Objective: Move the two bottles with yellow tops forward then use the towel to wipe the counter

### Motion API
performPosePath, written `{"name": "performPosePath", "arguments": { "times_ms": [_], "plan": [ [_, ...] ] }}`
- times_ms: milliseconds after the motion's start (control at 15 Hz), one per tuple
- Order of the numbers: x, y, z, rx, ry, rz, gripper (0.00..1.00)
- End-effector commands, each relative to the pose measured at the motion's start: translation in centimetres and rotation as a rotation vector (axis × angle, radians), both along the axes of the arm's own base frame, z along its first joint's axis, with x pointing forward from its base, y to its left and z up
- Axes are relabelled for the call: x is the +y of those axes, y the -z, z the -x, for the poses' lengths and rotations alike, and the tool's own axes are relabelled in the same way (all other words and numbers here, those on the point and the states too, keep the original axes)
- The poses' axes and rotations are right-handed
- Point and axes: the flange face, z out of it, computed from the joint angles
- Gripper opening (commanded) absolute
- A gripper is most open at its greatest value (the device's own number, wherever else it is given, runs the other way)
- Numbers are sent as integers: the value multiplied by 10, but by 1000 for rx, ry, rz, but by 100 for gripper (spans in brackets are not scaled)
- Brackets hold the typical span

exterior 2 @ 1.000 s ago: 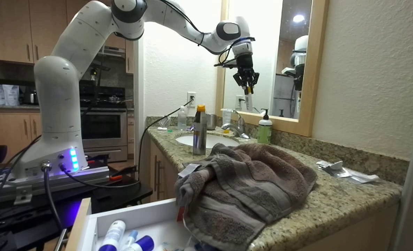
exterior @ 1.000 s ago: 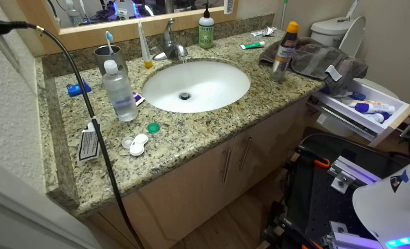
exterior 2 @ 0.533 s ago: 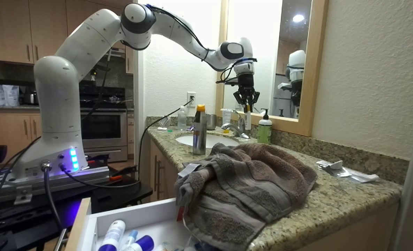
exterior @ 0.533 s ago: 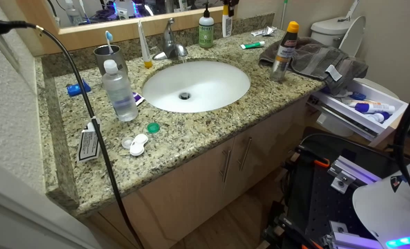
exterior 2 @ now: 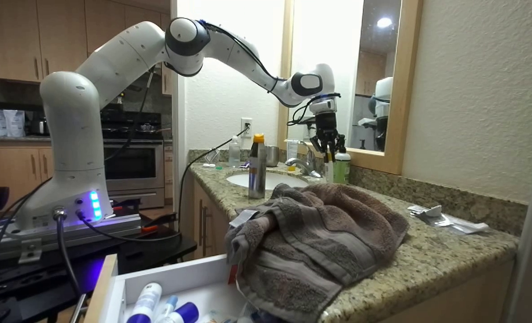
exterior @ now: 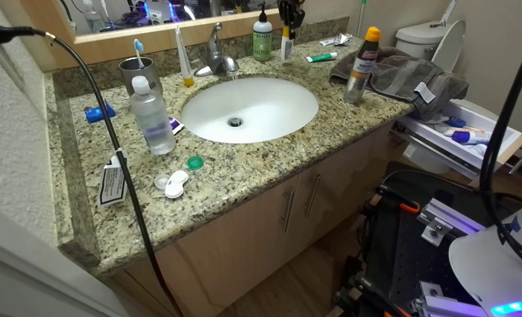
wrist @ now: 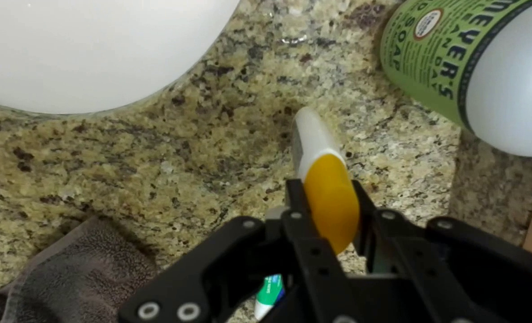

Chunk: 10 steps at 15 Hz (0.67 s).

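Slim yellow-capped bottle (wrist: 327, 179) tight between jaws, nubby towel (exterior 2: 315, 233), speckled counter (exterior: 252, 163)

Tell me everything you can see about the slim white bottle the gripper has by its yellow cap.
The slim white bottle looks like smooth plastic, with a rounded yellow cap and a greyish label on one side. Roughly upright, cap up, it is held by that cap in the black two-fingered gripper. It is beside, but apart from, the round green-labelled soap bottle. I can't tell whether its base touches the speckled beige-brown granite counter.
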Motion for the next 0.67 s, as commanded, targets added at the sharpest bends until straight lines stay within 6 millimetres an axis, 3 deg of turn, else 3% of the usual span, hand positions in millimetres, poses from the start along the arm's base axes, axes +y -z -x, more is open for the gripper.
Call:
{"name": "performPosePath", "arguments": {
  "times_ms": [0,333,467,600],
  "plan": [
    [-19,12,0,6,40,-45,6],
    [-35,17,7,35,95,-104,6],
    [-36,19,10,71,113,-124,51],
    [-37,15,11,79,127,-139,54]
  ]
}}
